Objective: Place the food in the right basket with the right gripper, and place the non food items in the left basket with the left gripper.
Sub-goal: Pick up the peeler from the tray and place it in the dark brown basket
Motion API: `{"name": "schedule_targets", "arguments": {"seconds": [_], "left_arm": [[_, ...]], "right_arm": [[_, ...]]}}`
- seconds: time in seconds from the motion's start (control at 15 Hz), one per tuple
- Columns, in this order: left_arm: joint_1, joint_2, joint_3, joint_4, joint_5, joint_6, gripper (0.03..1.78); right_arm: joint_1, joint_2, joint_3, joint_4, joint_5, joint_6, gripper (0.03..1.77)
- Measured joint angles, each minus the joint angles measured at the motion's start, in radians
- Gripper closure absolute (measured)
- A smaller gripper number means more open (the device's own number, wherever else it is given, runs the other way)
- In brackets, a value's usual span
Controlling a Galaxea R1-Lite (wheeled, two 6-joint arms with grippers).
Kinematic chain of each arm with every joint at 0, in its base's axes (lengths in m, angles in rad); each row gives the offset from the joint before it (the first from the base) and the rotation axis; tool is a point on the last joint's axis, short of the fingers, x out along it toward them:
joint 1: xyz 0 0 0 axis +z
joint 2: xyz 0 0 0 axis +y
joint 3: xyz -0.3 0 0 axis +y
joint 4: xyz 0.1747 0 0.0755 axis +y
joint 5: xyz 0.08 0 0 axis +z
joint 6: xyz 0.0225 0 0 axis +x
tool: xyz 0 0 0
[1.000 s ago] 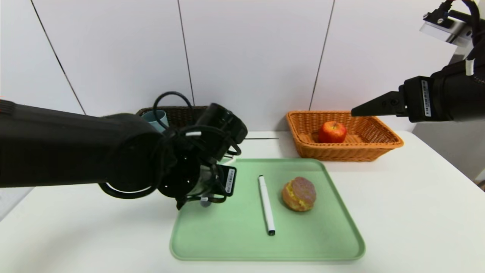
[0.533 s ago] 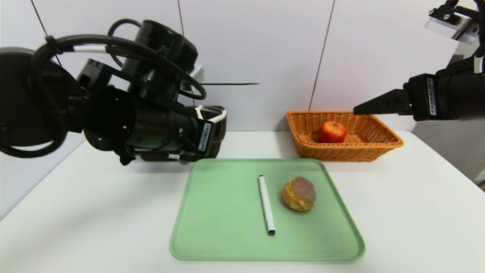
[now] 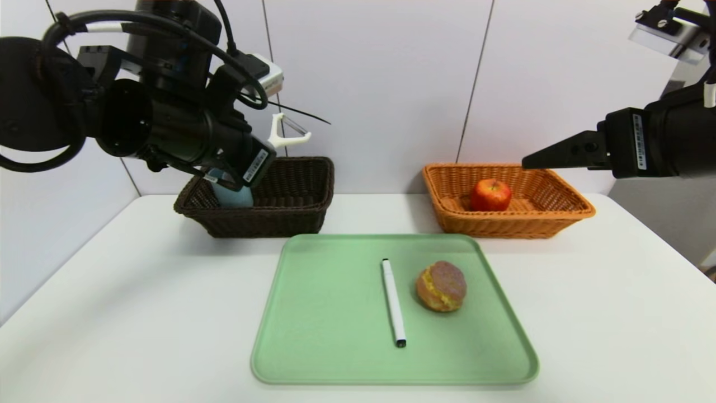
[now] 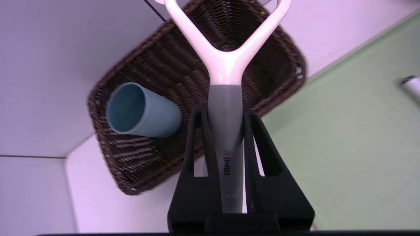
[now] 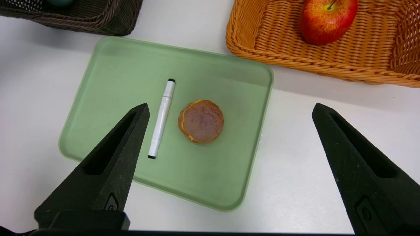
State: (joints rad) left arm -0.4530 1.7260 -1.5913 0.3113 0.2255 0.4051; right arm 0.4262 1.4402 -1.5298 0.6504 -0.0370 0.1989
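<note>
My left gripper (image 4: 226, 131) clamped on peeler (image 4: 226, 98), risen from tray (image 3: 335, 358) to above dark basket (image 3: 302, 212) holding cup (image 4: 141, 114). Right gripper (image 5: 229, 114) unmoved, spread wide; pen (image 3: 393, 302), bun (image 3: 441, 286) unchanged on tray.

Bright, even overhead light, no hard glare; soft shadows pool under the green tray (image 3: 313, 358) and beside both baskets; head view bows at its edges, wall seams leaning outward; left wrist view carries a purple tint, the dark basket (image 4: 157, 59) slightly smeared; apple (image 5: 328, 19) shows a small highlight.
</note>
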Motion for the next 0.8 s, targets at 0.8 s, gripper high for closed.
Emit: {"name": "schedule_targets", "arguments": {"seconds": [0.8], "left_arm": [[0.077, 0.234, -0.017, -0.235, -0.009, 0.151, 1.57]], "right_arm": [[-0.008, 0.001, 0.019, 0.0, -0.002, 0.001, 0.09]]}}
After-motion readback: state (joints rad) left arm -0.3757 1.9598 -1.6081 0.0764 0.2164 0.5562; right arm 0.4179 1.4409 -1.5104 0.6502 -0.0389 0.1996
